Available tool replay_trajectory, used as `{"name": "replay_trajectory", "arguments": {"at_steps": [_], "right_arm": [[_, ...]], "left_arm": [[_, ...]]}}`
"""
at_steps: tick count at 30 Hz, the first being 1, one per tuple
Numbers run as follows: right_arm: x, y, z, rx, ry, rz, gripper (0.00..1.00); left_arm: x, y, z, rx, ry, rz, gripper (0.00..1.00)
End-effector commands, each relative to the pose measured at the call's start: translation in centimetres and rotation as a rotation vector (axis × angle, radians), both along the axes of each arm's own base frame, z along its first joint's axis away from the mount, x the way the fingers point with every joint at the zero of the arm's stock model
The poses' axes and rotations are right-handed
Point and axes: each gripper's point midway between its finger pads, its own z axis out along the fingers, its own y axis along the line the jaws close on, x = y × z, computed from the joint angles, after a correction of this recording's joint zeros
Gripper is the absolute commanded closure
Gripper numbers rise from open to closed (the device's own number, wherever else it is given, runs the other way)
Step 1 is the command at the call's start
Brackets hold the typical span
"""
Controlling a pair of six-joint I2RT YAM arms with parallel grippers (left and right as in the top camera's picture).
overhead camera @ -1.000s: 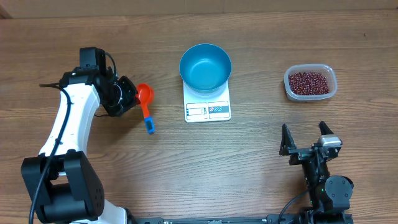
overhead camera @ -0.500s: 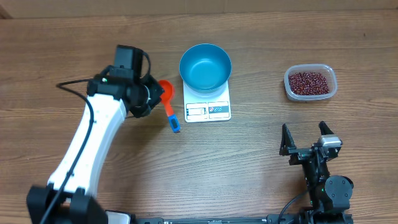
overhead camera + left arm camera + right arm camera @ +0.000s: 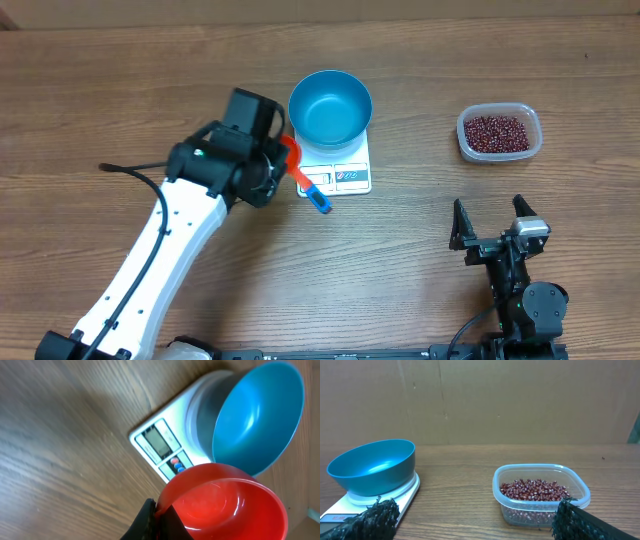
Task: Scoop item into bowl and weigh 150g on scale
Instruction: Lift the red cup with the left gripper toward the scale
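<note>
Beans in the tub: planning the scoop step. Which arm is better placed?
Left, probably: the left gripper is shut on the empty red scoop by the scale. The right gripper sits nearer the tub but open, holding nothing.

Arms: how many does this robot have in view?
2. The left arm stretches from the lower left up to the scale, left gripper shut on a red scoop. The right arm sits at the lower right, right gripper open, short of the tub.

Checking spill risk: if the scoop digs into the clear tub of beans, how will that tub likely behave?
The tub looks like thin clear plastic, only partly filled with beans, so probably light and apt to slide on the smooth wooden table. Low and wide, it seems unlikely to tip.
</note>
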Motion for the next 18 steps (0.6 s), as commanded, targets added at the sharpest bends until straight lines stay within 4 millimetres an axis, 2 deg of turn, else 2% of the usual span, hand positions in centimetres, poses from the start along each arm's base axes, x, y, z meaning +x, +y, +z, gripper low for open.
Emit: {"name": "replay_trajectory", "arguments": {"at_steps": [1, 13, 18], "right_arm": [[0.0, 0.2, -0.2, -0.004, -0.002, 0.007, 0.00], [0.0, 0.2, -0.2, -0.004, -0.002, 0.007, 0.00], [0.0, 0.2, -0.2, -0.004, -0.002, 0.007, 0.00]], "left_arm": [[-0.1, -0.8, 1.0, -0.040, -0.009, 0.071, 0.96], [-0.2, -0.9, 1.0, -0.050, 0.000, 0.109, 0.96], [-1.2, 0.1, 0.4, -0.051, 0.065, 0.248, 0.96]]}}
